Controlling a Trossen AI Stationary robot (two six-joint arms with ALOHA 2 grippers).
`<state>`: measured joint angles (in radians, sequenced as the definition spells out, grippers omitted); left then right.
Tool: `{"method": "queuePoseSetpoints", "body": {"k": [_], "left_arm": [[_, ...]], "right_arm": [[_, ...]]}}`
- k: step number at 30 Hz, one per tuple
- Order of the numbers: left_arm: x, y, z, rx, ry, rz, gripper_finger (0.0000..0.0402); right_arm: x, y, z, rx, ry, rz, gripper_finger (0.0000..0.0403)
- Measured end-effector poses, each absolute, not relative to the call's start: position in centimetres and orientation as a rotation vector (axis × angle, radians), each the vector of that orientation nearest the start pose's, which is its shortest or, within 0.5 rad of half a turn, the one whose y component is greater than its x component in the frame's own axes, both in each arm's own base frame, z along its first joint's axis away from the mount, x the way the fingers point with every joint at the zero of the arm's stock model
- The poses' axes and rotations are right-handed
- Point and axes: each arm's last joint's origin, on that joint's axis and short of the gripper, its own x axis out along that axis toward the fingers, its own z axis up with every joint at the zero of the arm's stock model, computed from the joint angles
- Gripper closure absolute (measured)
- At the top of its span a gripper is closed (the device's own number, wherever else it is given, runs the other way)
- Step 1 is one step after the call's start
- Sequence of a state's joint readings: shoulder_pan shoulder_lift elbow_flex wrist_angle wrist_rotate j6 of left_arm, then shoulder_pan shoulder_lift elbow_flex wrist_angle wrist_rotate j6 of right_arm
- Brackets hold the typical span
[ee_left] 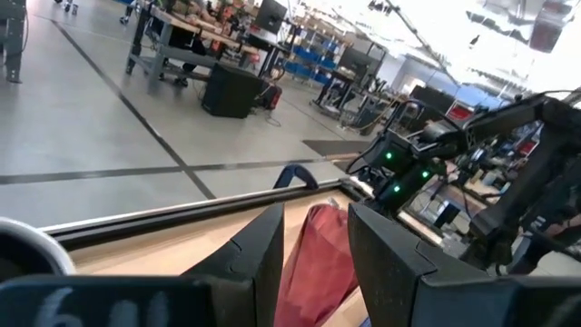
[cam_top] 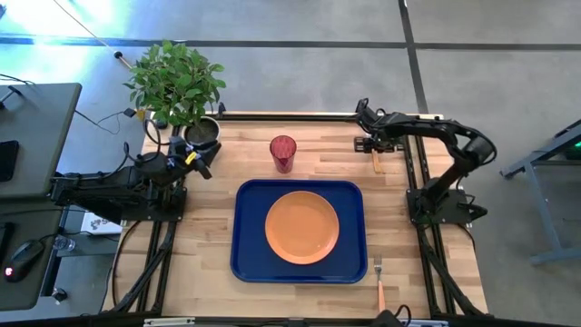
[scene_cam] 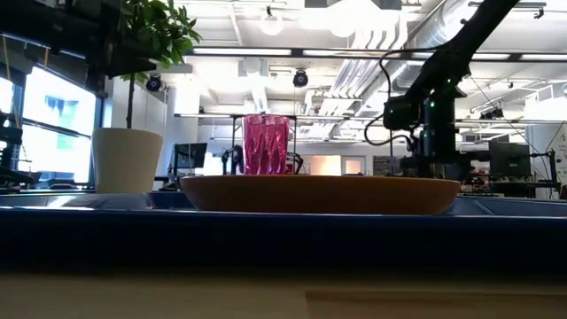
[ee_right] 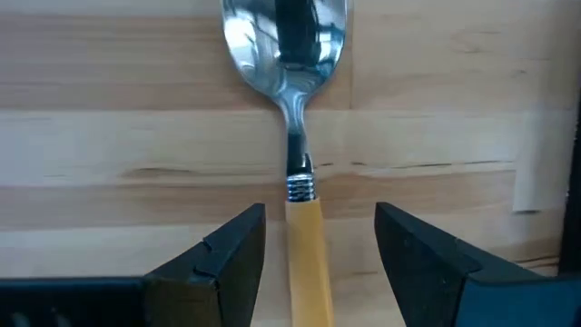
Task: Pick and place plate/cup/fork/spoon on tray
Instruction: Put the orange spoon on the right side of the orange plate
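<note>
The orange plate (cam_top: 302, 227) lies flat in the dark blue tray (cam_top: 247, 259) at the table's middle. The red ribbed cup (cam_top: 282, 153) stands upright on the table, just beyond the tray's far edge. The spoon (cam_top: 375, 161) lies on the table at the far right. My right gripper (ee_right: 320, 222) is open low over it, one finger on each side of the yellow handle (ee_right: 309, 268) with a gap on both sides; the bowl (ee_right: 284, 36) lies ahead. The fork (cam_top: 379, 277) lies right of the tray. My left gripper (ee_left: 313, 222) is open at the far left, pointing at the cup (ee_left: 318, 263).
A potted plant (cam_top: 177, 86) in a pale pot (scene_cam: 127, 159) stands at the table's far left corner, close to my left gripper (cam_top: 201, 156). Black frame rails run along the table's left, right and far sides. Bare wood lies between the cup and the spoon.
</note>
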<state>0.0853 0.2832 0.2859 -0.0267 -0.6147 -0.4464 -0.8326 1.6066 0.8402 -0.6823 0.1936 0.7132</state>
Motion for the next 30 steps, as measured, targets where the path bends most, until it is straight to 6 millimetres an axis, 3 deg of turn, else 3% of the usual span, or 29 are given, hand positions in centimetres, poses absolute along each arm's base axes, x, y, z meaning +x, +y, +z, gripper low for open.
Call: {"method": "queuePoseSetpoints", "body": {"k": [8,22,30], "left_arm": [[10.1,2.5,23.4,-0.439,-0.127,0.696,0.0287],[10.1,2.5,23.5,-0.439,-0.129,0.699,0.0287],[10.1,2.5,23.5,-0.438,-0.129,0.699,0.0287]], "right_arm": [[17.4,-19.9,13.3,1.015,1.139,-1.318,0.0216],[17.6,-19.9,13.2,1.047,1.130,-1.295,0.0379],[18.1,-20.4,14.1,1.040,1.121,-1.288,0.0386]]}}
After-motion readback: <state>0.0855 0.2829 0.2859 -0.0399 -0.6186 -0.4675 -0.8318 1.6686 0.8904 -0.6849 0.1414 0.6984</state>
